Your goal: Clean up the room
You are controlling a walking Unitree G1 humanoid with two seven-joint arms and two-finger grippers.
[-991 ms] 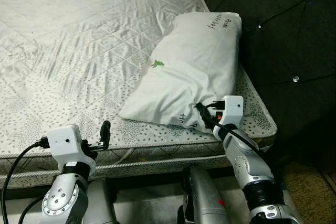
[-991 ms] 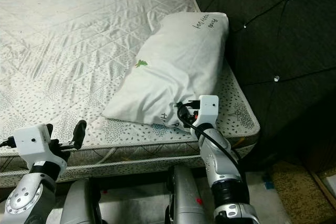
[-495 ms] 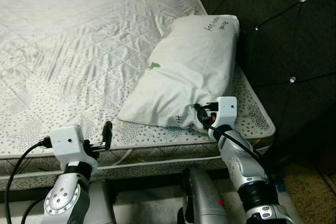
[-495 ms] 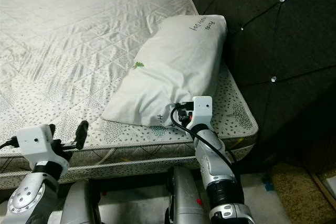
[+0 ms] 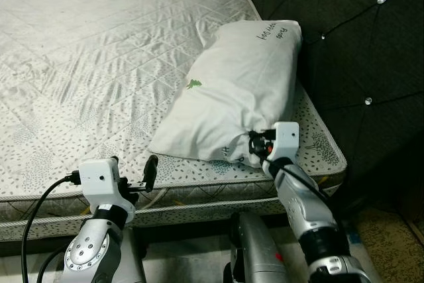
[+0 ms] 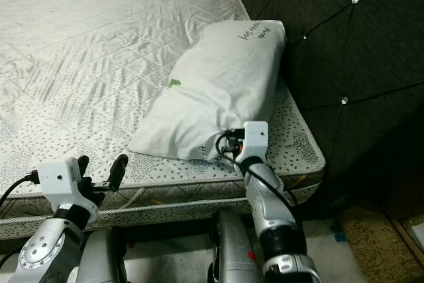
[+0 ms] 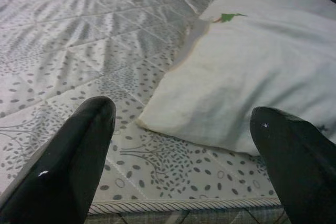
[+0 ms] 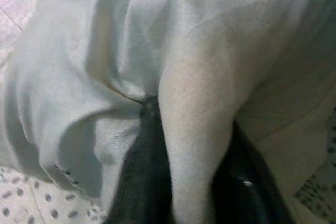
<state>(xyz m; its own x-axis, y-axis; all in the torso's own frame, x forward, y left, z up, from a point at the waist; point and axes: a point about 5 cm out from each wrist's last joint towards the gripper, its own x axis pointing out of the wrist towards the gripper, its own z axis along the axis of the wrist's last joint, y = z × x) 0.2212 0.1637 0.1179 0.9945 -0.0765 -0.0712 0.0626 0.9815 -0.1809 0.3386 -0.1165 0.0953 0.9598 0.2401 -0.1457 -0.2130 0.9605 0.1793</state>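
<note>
A white pillow [image 5: 242, 84] with a small green mark and dark lettering lies on the mattress [image 5: 99, 64] along the headboard side. My right gripper [image 5: 252, 152] is at the pillow's near corner, shut on a fold of its fabric [image 8: 194, 145] pinched between the two black fingers [image 8: 144, 177]. My left gripper [image 5: 136, 175] is open at the near edge of the mattress, left of the pillow and not touching it. From the left wrist, the pillow's near left corner [image 7: 157, 116] lies just ahead between the spread fingers [image 7: 68, 166].
A dark tufted headboard [image 5: 344, 38] with shiny studs rises along the right of the bed. The mattress's near piped edge [image 5: 199, 200] runs just in front of my arms. Brown floor [image 5: 391, 236] shows at the lower right.
My left gripper has moved right along the mattress edge, closer to the pillow. The right gripper is still at the pillow's near corner, bunching its fabric. The camera shifted slightly.
</note>
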